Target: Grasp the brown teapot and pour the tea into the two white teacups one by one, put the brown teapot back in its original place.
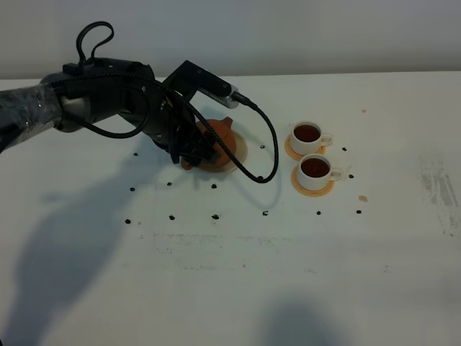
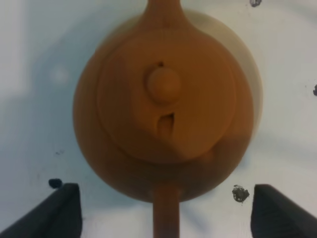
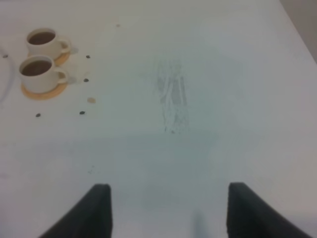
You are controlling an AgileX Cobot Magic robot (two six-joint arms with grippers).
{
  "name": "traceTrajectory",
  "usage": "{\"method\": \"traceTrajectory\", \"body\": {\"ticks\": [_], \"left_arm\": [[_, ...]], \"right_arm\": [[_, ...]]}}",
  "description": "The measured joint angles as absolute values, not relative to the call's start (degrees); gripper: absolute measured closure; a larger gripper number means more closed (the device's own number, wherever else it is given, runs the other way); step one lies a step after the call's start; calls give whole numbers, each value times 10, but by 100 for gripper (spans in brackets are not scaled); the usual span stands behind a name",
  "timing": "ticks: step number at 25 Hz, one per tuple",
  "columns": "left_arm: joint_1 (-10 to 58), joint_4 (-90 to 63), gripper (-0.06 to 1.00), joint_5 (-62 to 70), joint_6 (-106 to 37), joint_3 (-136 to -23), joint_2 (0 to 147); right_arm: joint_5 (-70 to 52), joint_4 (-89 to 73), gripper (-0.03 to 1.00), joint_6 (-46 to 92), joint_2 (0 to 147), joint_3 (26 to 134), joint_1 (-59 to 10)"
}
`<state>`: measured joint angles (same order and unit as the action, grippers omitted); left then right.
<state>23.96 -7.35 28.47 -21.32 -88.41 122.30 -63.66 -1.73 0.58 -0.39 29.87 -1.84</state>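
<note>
The brown teapot point(image 1: 219, 135) sits upright on its beige saucer point(image 1: 238, 153), lid on. In the left wrist view the teapot point(image 2: 163, 104) fills the frame, with the saucer point(image 2: 249, 74) showing past its edge. My left gripper point(image 2: 166, 187) is open, its fingers point(image 2: 62, 208) spread wide on either side of the pot's handle point(image 2: 165, 213) without touching it. In the high view my left gripper point(image 1: 194, 150) hangs over the pot's left side. The two white teacups point(image 1: 308, 135) point(image 1: 316, 169) stand on orange-tan coasters and hold dark tea. They also show in the right wrist view point(image 3: 41, 40) point(image 3: 37, 70). My right gripper point(image 3: 168, 198) is open and empty over bare table.
Small black specks point(image 1: 214, 216) lie scattered on the white table point(image 1: 230, 274) around the teapot and cups. A black cable point(image 1: 263, 173) loops from the left arm down beside the saucer. A scuffed patch point(image 1: 439, 184) marks the table's far right.
</note>
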Motion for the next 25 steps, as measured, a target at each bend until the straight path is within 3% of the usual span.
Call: {"method": "traceTrajectory", "body": {"ticks": [6, 13, 25], "left_arm": [[233, -64, 29, 290, -213, -861, 1161], [178, -28, 30, 318, -200, -778, 1042], [37, 39, 30, 539, -95, -751, 860]], "right_arm": [[-637, -17, 48, 6, -4, 299, -18], [-637, -17, 48, 6, -4, 299, -18], [-637, -17, 48, 6, -4, 299, -18]]}}
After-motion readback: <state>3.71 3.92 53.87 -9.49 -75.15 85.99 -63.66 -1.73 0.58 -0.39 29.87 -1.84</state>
